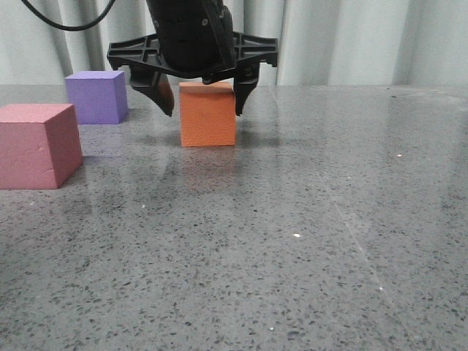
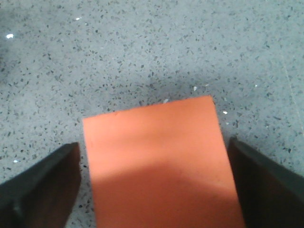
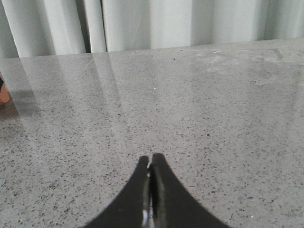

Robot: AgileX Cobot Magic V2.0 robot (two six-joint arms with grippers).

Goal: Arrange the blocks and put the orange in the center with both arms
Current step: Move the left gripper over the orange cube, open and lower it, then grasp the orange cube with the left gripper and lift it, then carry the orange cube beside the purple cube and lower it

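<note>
Pink cube nearest; left gripper straddles upright orange cube.

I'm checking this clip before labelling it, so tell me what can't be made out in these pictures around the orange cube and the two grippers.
- Left gripper contact with the orange cube: left wrist view shows gaps, yet its lower edge cuts off the rear parts of the fingers.
- Cube's far side: front view, hidden by its own body.
- Right gripper: absent from the front view, so its place on the table is unknown.
- Pink-red cube: front view, cut by the left edge.

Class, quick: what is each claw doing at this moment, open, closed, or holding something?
Left claw: open, fingers either side of the orange cube, gaps visible, not gripping.
Right claw: closed, holding nothing.
</note>
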